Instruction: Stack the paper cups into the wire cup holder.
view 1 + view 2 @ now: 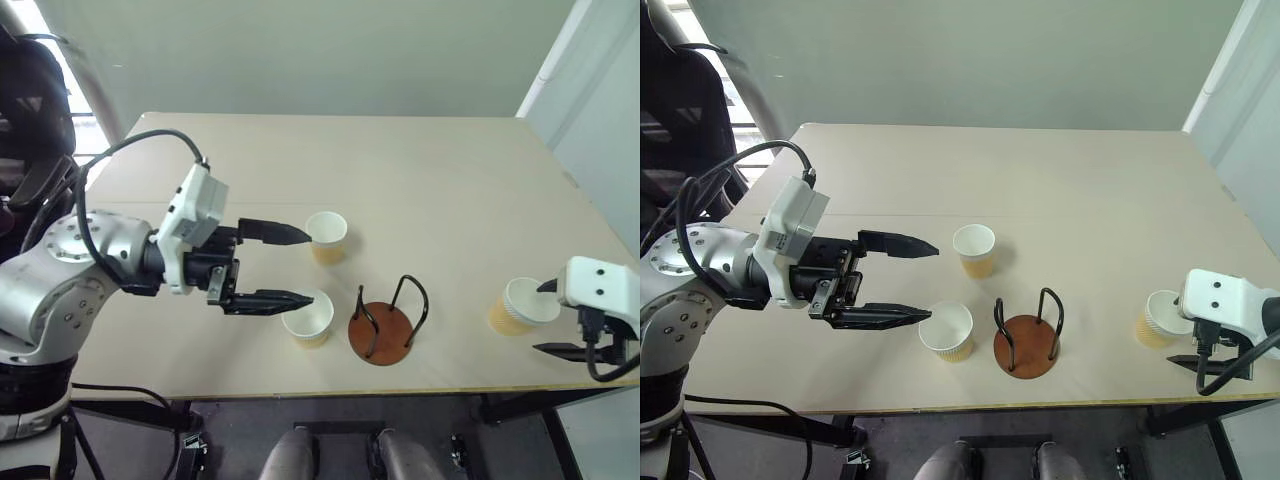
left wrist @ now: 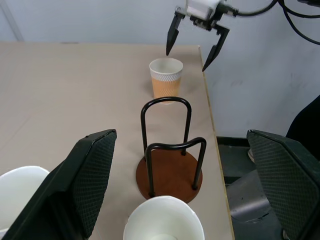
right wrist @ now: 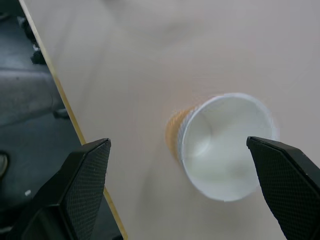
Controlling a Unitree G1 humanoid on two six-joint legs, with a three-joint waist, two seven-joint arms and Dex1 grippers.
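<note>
Three paper cups stand upright on the table: one at mid-table point(image 1: 326, 236), one near the front edge point(image 1: 308, 316), one at the far right point(image 1: 522, 306). The wire cup holder point(image 1: 385, 325), a brown disc with black loops, stands empty just right of the front cup. My left gripper point(image 1: 311, 267) points right, open, one fingertip by each of the two left cups, holding nothing. My right gripper point(image 2: 187, 60) hovers open above the right cup point(image 2: 166, 77), which lies below and between its fingers point(image 3: 85, 190) in the right wrist view.
The beige table point(image 1: 420, 170) has open room across its back half. Its front edge point(image 1: 430, 388) runs close to the holder and the right cup. A dark chair point(image 1: 685, 110) stands at the far left.
</note>
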